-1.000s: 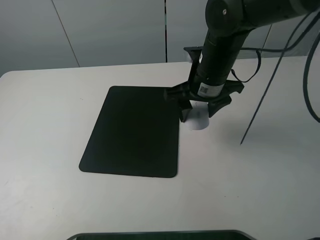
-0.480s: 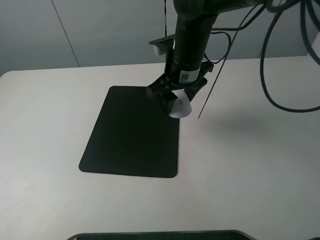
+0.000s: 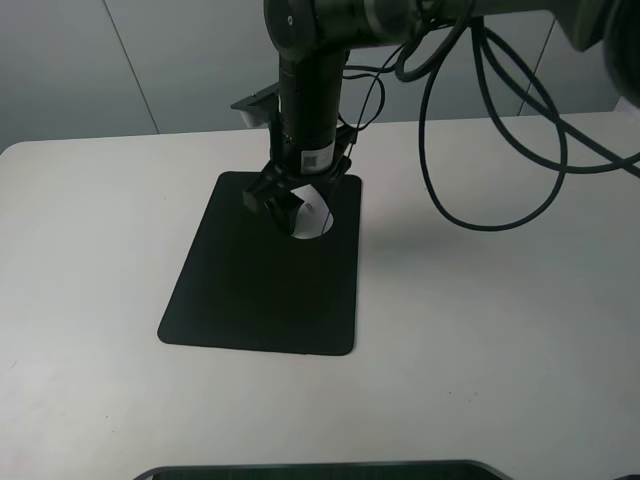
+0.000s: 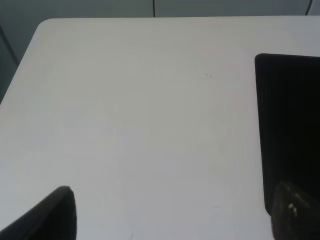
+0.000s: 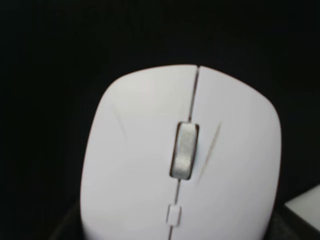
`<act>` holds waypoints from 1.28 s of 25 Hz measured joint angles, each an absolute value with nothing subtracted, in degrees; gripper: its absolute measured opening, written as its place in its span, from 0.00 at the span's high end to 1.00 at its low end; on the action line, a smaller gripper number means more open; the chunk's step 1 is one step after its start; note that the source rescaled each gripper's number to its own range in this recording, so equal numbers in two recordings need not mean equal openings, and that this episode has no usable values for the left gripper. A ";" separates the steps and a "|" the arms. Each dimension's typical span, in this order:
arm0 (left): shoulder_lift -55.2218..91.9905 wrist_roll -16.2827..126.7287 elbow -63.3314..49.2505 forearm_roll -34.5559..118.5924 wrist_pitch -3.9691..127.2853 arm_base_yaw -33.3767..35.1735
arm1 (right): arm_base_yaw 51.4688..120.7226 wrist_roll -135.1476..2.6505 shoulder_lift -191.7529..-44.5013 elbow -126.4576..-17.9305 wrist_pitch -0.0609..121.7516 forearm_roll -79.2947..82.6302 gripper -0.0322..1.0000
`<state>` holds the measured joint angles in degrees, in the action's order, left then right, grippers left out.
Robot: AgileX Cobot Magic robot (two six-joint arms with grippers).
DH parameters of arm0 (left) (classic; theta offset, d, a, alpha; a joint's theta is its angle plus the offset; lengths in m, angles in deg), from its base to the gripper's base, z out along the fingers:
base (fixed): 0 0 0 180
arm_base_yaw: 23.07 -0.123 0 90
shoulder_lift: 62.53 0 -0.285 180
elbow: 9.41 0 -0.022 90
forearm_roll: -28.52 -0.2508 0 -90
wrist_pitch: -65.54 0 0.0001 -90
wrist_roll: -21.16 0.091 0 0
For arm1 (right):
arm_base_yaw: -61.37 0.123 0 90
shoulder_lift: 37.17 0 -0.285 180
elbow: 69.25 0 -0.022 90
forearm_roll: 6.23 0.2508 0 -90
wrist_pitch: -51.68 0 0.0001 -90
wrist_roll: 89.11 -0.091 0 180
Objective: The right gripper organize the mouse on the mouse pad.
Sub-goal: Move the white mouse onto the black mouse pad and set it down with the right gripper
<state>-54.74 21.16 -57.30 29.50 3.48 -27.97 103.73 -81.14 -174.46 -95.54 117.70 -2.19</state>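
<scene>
My right gripper [image 3: 296, 214] points down and is shut on the white mouse [image 3: 316, 220], holding it tilted over the far right part of the black mouse pad [image 3: 255, 285]. I cannot tell whether the mouse touches the pad. In the right wrist view the mouse [image 5: 182, 160] fills the picture, its grey scroll wheel [image 5: 185, 150] in the middle and the black pad [image 5: 55, 60] behind it. My left gripper [image 4: 175, 220] is open and empty over bare table, with one edge of the pad [image 4: 290, 125] beside it.
The pad lies on a white table [image 3: 500, 340]. Black cables [image 3: 480, 190] hang in loops from the right arm over the table's far right. A dark edge [image 3: 320, 470] shows at the table's front.
My right arm has swung left with the mouse in its grip, from the table just right of the pad to over the pad's far right part.
</scene>
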 joint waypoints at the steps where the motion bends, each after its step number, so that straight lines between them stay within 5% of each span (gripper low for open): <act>1: -54.74 21.16 -57.30 29.36 3.48 -27.97 | 103.83 -80.72 -175.13 -96.47 117.82 -2.19 0.97; 32: -54.74 21.16 -57.30 24.97 3.48 -27.97 | 104.06 -77.75 -183.62 -98.86 113.61 -5.08 0.97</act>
<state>-54.74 21.16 -57.30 24.97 3.48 -27.97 104.06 -77.75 -183.62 -98.86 113.61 -5.08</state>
